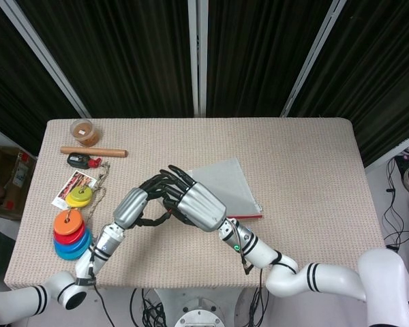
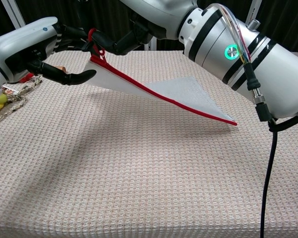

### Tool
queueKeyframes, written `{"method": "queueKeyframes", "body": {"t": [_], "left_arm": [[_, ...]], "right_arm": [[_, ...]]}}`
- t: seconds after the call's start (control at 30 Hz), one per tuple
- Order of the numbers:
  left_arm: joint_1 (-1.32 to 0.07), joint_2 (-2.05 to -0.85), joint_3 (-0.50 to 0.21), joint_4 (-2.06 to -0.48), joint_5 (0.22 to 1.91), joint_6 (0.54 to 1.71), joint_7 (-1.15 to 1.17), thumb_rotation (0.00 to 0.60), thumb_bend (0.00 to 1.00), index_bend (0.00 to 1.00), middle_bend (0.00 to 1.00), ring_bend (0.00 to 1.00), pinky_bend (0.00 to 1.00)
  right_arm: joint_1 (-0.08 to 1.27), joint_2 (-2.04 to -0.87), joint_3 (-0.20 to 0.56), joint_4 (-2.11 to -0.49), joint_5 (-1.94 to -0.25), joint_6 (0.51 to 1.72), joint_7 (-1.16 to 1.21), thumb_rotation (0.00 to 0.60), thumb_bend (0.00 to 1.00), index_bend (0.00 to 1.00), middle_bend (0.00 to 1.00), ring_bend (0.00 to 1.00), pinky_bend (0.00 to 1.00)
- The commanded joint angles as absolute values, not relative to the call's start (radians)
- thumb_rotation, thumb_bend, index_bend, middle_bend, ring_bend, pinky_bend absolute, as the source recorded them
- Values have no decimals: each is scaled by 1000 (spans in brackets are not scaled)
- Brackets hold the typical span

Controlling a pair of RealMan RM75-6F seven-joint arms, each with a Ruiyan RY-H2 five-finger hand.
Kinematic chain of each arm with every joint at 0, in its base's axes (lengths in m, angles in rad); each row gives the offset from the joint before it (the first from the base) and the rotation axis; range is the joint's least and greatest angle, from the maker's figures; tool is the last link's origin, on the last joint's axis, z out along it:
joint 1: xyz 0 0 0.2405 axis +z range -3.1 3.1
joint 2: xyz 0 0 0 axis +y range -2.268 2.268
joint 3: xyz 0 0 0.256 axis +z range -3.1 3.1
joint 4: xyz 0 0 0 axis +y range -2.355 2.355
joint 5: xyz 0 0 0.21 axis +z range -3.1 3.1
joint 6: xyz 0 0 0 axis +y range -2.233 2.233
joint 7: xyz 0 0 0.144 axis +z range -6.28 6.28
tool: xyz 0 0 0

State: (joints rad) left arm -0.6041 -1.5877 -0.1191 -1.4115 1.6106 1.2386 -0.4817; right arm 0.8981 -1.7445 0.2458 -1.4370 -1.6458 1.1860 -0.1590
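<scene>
Black curtains backed the beige worktop (image 1: 307, 163). Right hand (image 1: 199, 208) pinched the pouch (image 2: 179, 91) by its red pull (image 2: 95, 42), one corner lifted. Left hand (image 1: 131, 208) hovered beside, fingers (image 2: 72, 77) spread, holding nothing. A weak pinch might drop the pouch.

— What was that flat thing on the table?

— A pale grey zip pouch (image 2: 179, 91) with a red zipper edge (image 2: 154, 91) — thin, mesh-like, roughly rectangular.

— Was it lying flat?

— No. Its far-right corner rested on the beige cloth, while the near-left corner was lifted clear, so it sloped like a ramp.

— And the pull?

— A small red loop (image 2: 95, 43) stood up at the raised corner — the high point of the whole pouch.
</scene>
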Motion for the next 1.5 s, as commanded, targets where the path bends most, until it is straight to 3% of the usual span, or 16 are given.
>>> {"method": "queueKeyframes", "body": {"t": [0.03, 0.43, 1.5], "left_arm": [[-605, -1591, -120, -1412, 1608, 1245, -486, 600, 335, 570, 222, 92, 167], [-603, -1598, -104, -1410, 1594, 1253, -578, 600, 399, 678, 320, 139, 175], [-555, -1589, -96, -1348, 1560, 1303, -968, 600, 480, 695, 336, 151, 175]], "right_arm": [[899, -1746, 245, -1434, -1644, 1188, -159, 600, 495, 821, 218, 7, 0], [886, -1747, 224, -1424, -1648, 1221, -141, 600, 495, 825, 220, 7, 0], [754, -1748, 112, -1325, -1680, 1326, -126, 600, 498, 849, 220, 8, 0]]}}
